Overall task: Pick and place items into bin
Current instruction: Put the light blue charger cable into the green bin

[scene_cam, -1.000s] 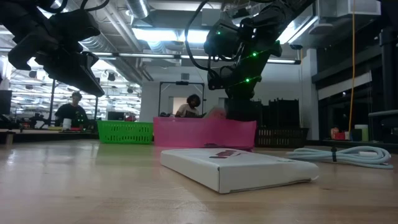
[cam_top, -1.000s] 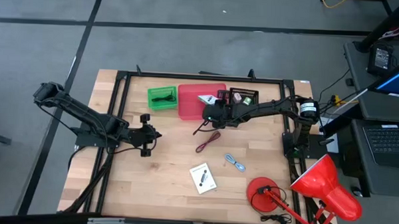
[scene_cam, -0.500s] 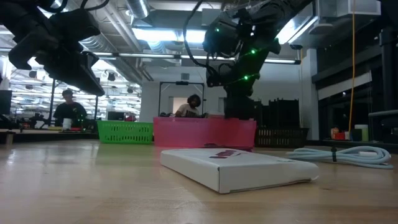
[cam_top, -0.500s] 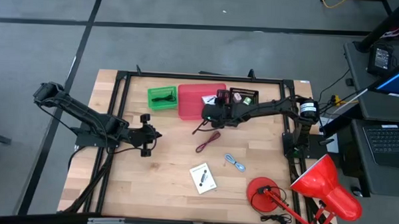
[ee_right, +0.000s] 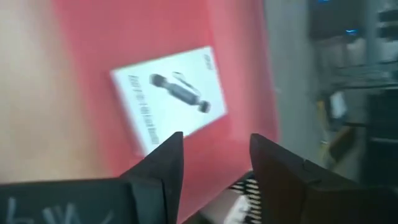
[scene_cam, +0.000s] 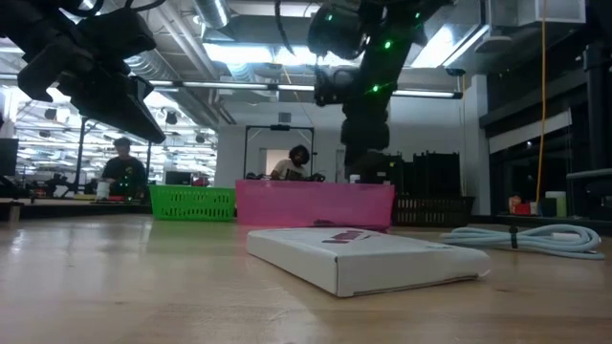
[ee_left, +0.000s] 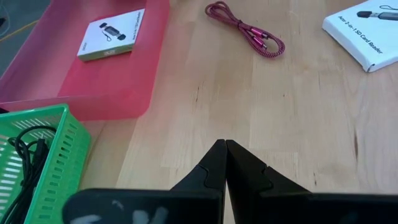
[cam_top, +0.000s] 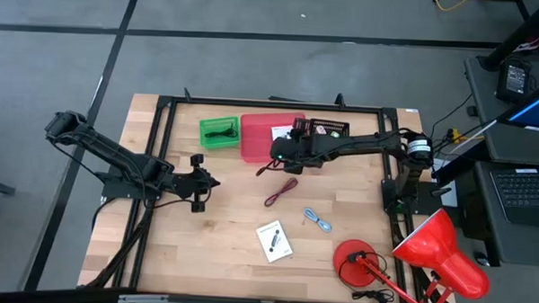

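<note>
Inside pink bin [cam_top: 256, 144], one white card [cam_top: 281, 132].

One white card [cam_top: 280, 133] with a black mark lies flat in the pink bin [cam_top: 256, 142] near the desk's far edge. A second white card [cam_top: 274, 241] lies flat on the wood toward the near edge. Red cord [cam_top: 282, 192], loosely looped, mid-desk. Blue cord [cam_top: 317, 221] just beyond it toward the right edge. Dark cord [ee_left: 25, 155] sits in the green bin [cam_top: 219, 132].
</note>
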Tool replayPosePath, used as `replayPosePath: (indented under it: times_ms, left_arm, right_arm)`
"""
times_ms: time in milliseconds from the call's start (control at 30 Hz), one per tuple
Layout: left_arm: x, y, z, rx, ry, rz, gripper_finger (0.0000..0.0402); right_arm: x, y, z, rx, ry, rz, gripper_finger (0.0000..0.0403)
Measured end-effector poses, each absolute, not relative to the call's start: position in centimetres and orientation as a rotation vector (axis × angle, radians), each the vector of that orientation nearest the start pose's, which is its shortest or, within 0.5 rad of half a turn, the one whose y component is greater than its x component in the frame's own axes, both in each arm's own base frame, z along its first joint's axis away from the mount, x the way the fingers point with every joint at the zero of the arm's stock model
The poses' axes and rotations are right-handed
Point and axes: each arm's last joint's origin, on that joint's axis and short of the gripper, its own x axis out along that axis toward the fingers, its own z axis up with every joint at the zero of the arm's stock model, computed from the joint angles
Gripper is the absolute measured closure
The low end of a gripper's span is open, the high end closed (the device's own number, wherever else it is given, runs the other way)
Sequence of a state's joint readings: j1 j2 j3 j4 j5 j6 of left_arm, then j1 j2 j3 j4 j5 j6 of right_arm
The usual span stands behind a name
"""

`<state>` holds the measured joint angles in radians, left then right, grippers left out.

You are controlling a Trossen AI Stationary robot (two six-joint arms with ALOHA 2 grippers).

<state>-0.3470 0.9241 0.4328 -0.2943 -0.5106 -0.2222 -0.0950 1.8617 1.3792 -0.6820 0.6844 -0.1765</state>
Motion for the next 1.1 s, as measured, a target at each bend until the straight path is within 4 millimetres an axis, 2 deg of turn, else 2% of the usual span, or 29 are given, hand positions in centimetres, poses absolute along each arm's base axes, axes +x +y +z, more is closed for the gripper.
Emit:
replayPosePath:
  times_ms: [267,400,567,733,933,1100]
  left_arm:
    - [16.6,-4.4,18.6,0.123,0.685,0.253,0.0398]
    - [16.6,-4.4,18.6,0.121,0.686,0.250,0.0398]
    - [16.7,-4.5,18.8,0.132,0.664,0.241,0.0398]
    - [17.5,-5.1,19.7,0.196,0.576,0.074,0.0398]
    - [18.1,-4.4,20.2,0.254,0.527,0.056,0.0398]
    - [18.3,-3.5,20.2,0.232,0.528,0.109,0.0398]
  right_arm:
    - [35.4,-2.4,25.2,-0.369,1.077,-0.535,0.0241]
    - [33.6,-0.8,26.1,-0.317,1.015,-0.536,0.0241]
    - [30.9,1.4,25.1,-0.246,0.941,-0.522,0.0241]
    - [28.6,3.8,23.6,-0.138,0.937,-0.506,0.0241]
    - [27.6,6.3,23.5,0.056,1.005,-0.458,0.0241]
    - [26.7,8.1,23.3,0.110,1.042,-0.429,0.0250]
